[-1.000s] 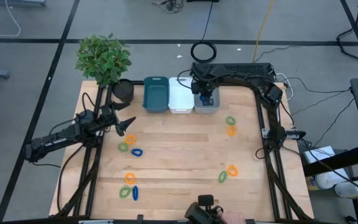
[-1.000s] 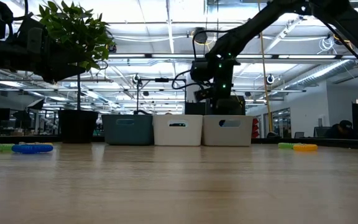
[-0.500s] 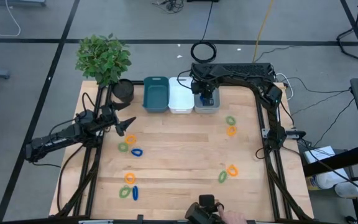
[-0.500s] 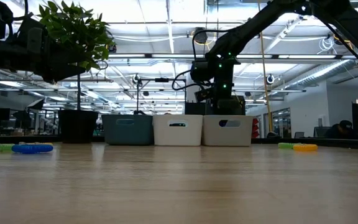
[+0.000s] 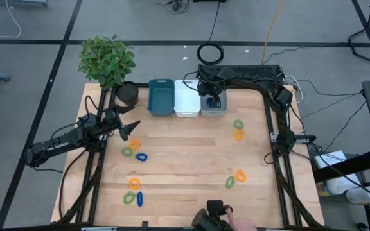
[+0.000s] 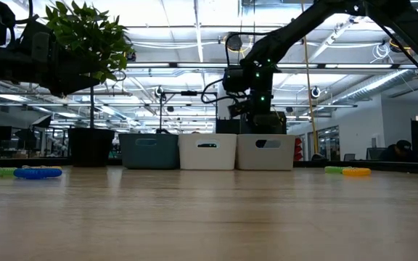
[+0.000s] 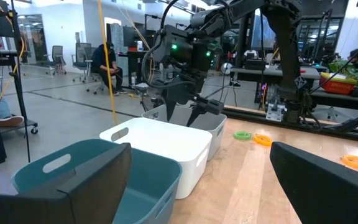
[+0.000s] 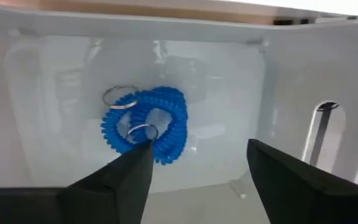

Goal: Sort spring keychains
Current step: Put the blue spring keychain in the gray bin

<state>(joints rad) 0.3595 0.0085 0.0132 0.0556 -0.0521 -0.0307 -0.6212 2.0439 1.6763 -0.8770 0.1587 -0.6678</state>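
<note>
My right gripper (image 5: 214,97) hangs open over the grey bin (image 5: 214,110), the right one of three bins at the far edge. A blue spring keychain (image 8: 145,124) with two metal rings lies on that bin's floor, below and between the open fingers (image 8: 197,149). My left gripper (image 5: 132,128) is open too, held well above the table's left part beside an orange keychain (image 5: 135,142). Further orange, green and blue keychains lie flat on the table at the left (image 5: 140,156), near left (image 5: 133,183), right (image 5: 239,135) and near right (image 5: 239,174).
A white bin (image 5: 187,99) and a teal bin (image 5: 161,97) stand left of the grey one. A potted plant (image 5: 108,61) is at the far left corner. A black cable coil (image 5: 210,53) lies behind the table. A person's hand (image 5: 239,224) shows at the near edge.
My right gripper has opened above the grey bin and let go of the blue keychain, which now lies on the bin's floor.
</note>
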